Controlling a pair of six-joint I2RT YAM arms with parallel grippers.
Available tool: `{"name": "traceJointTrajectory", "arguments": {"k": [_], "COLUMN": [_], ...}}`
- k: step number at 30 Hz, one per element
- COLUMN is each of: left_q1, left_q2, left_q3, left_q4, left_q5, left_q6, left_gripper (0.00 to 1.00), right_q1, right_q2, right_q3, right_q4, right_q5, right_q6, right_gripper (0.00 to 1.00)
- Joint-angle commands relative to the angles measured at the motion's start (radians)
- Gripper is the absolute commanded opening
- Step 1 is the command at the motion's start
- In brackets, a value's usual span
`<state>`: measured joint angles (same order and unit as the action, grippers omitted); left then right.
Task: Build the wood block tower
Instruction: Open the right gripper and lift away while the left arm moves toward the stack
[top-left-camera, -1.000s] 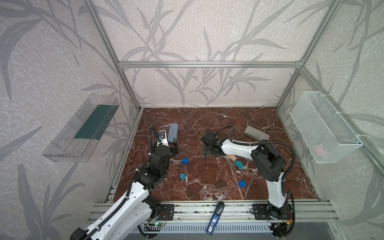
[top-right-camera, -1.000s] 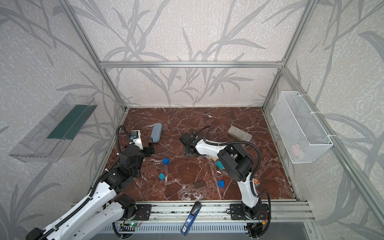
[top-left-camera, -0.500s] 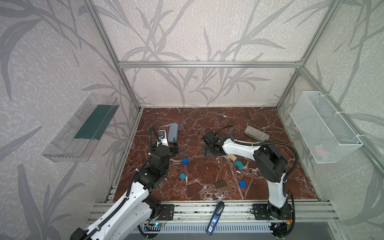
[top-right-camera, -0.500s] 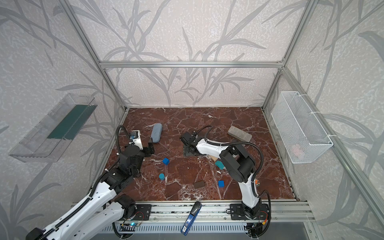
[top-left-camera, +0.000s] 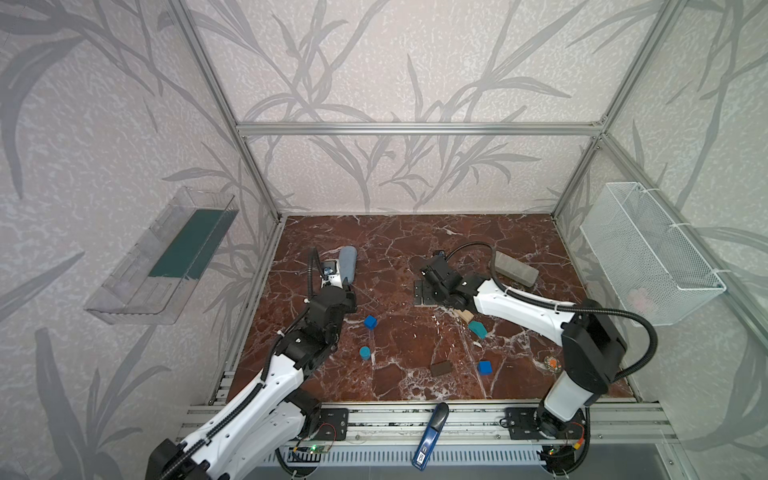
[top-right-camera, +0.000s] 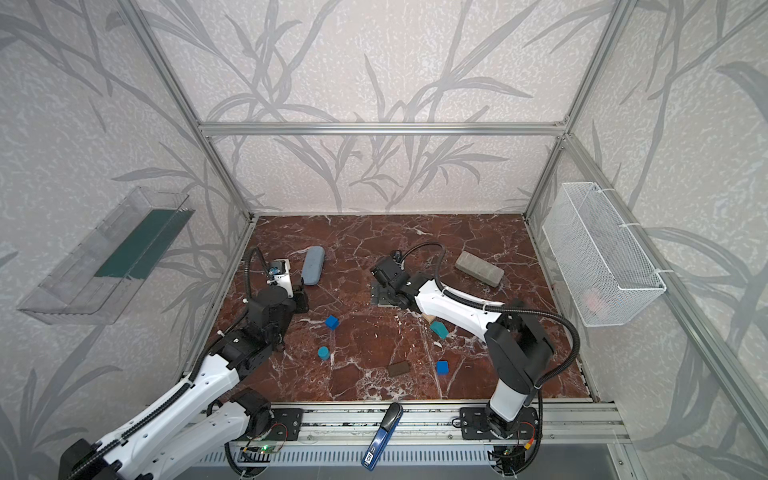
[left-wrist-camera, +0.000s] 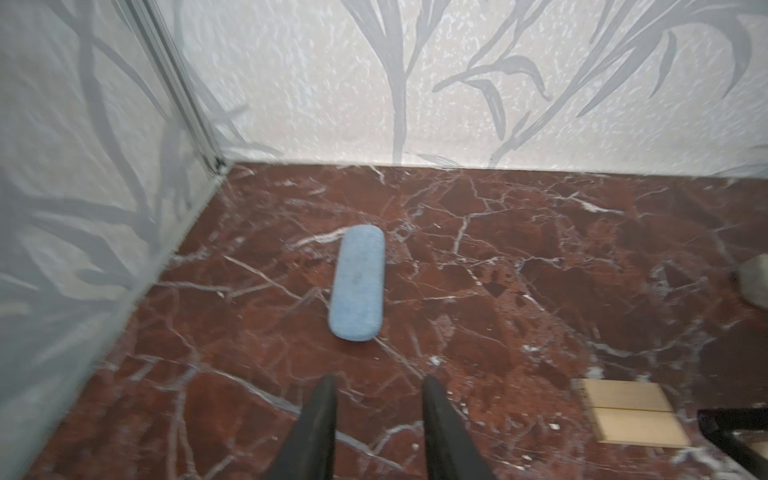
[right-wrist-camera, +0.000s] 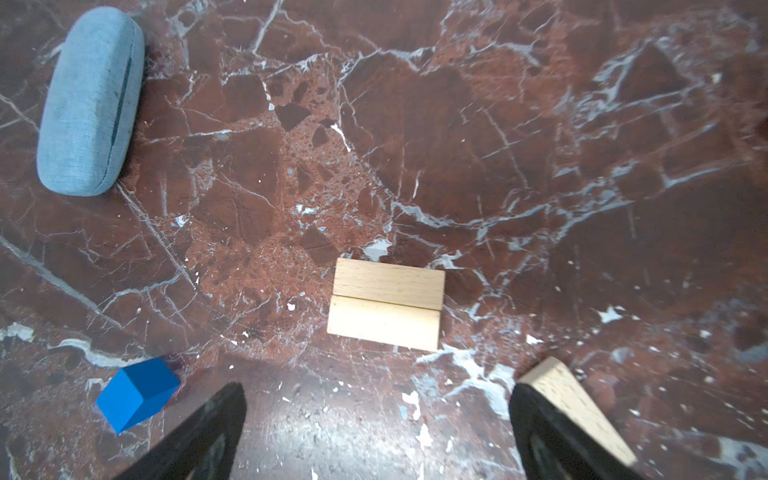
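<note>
Right jaws wide, empty; pale bar (right-wrist-camera: 577, 409) slants just outside one tip. Left jaws narrow, empty, well away.

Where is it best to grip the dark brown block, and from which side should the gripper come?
Take the dark brown block at its middle, across the two long sides, coming straight down from above. It lies flat and alone, so both long sides look free for the fingers.

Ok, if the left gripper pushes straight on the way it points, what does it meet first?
Probably the grey-blue case, lying almost dead ahead of the left gripper; only bare floor between, though depth is hard to judge.
</note>
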<state>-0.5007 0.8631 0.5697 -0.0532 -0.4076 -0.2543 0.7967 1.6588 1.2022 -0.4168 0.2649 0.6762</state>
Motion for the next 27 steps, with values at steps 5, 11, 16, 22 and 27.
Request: {"name": "traceJointTrajectory", "arguments": {"k": [5, 11, 16, 22, 27], "left_q1": [0.004, 0.003, 0.005, 0.005, 0.005], "left_q2": [0.213, 0.426, 0.554, 0.701, 0.815], "left_q3": [0.149, 0.289, 0.356, 0.425, 0.463], "left_q4": [-0.040, -0.131, -0.187, -0.235, -0.255], "left_q5": [0.231, 0.378, 0.435, 0.551, 0.629], "left_q6": [-0.083, -0.163, -0.213, -0.259, -0.281], "left_gripper": [0.07, 0.00, 0.00, 0.00, 0.00], "right_q1": [-0.108, -0.203, -0.251, -0.307, -0.333], "right_q2": [-0.177, -0.210, -0.149, -0.051, 0.028], "right_q3": [-0.135, -0.227, -0.268, -0.331, -0.348], "right_q4": [0.142, 0.269, 0.359, 0.507, 0.569], "right_q5": [-0.049, -0.172, -0.259, -0.383, -0.442], "right_q6": [-0.069, -0.051, -0.044, 0.018, 0.034], "right_gripper": [0.66, 0.11, 0.00, 0.00, 0.00]}}
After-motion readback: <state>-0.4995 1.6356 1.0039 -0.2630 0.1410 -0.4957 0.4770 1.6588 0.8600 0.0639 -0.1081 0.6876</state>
